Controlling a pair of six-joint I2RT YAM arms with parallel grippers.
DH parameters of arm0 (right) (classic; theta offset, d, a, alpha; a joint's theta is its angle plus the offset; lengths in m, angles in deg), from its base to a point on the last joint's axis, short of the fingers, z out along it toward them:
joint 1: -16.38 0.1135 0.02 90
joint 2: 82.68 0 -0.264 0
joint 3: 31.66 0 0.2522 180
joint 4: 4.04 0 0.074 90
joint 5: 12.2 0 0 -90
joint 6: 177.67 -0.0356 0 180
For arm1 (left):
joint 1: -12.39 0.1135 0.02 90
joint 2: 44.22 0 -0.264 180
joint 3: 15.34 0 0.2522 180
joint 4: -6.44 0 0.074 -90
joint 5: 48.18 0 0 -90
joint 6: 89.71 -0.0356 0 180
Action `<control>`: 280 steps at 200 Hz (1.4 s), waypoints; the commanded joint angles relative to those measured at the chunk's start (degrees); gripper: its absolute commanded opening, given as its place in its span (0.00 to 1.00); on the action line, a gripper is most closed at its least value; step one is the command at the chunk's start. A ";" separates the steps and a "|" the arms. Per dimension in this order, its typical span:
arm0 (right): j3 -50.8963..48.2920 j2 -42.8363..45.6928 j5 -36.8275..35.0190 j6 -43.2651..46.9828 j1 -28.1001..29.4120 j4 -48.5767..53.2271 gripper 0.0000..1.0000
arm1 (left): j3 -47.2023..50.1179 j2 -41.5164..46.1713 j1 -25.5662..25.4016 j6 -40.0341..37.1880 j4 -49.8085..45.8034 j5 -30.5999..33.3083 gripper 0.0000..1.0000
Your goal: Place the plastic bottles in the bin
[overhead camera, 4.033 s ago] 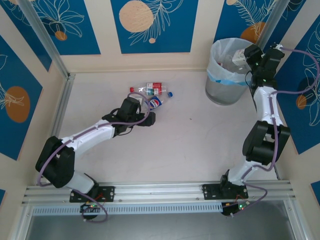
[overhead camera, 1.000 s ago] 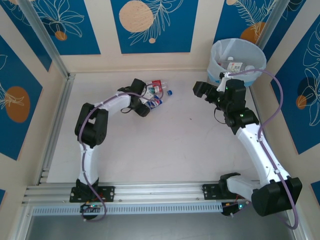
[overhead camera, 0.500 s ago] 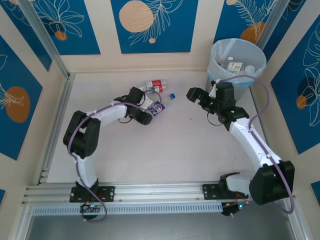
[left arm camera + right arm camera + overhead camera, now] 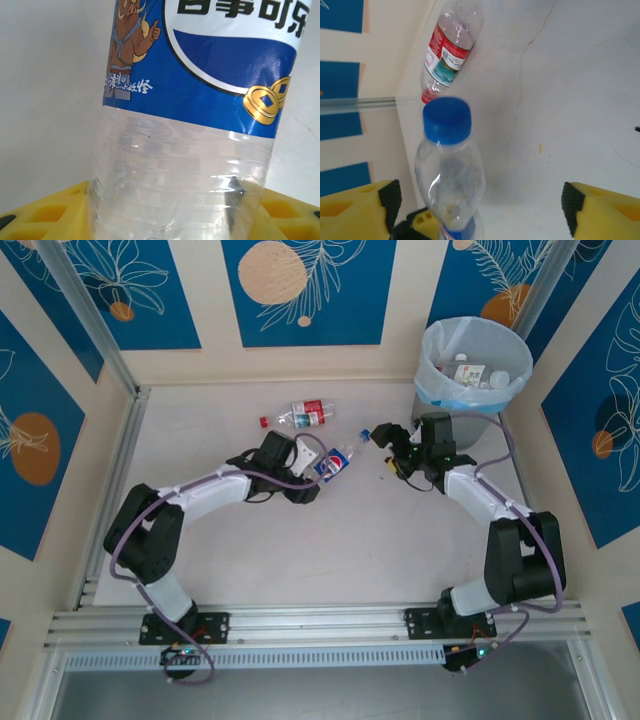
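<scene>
My left gripper (image 4: 316,473) is shut on the lower body of a clear bottle with a blue label (image 4: 335,462) (image 4: 200,75), its yellow pads (image 4: 45,215) pressed against both sides. The bottle's blue cap (image 4: 447,119) points toward my right gripper (image 4: 381,448) (image 4: 480,210). That gripper is open wide, and the bottle's neck (image 4: 451,175) stands in the gap, closer to one yellow finger (image 4: 355,210). A red-labelled bottle (image 4: 300,415) (image 4: 451,50) lies on the table behind. The grey bin (image 4: 470,375) with its pale liner holds several bottles.
The bin stands in the back right corner, right behind my right arm. Blue-patterned walls and an aluminium post (image 4: 85,315) close in the table at the back and left. The white tabletop (image 4: 350,550) lies bare in front of both grippers.
The right gripper came away from the bin, moving left and down to the bottle's cap. The left gripper carried the blue-labelled bottle to the right, away from the red-labelled one.
</scene>
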 commanded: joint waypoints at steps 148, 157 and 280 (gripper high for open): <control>5.13 -8.17 8.58 -1.84 0.09 -15.01 0.53 | 1.50 2.73 -0.73 0.92 3.97 -5.54 0.23; 5.02 -8.00 7.81 -1.74 0.28 -15.09 0.50 | 1.65 2.73 -0.75 0.99 4.16 -5.61 0.24; 2.89 -5.57 4.62 1.73 1.11 -13.56 0.19 | 2.35 5.27 -0.76 1.17 4.55 -5.66 0.24</control>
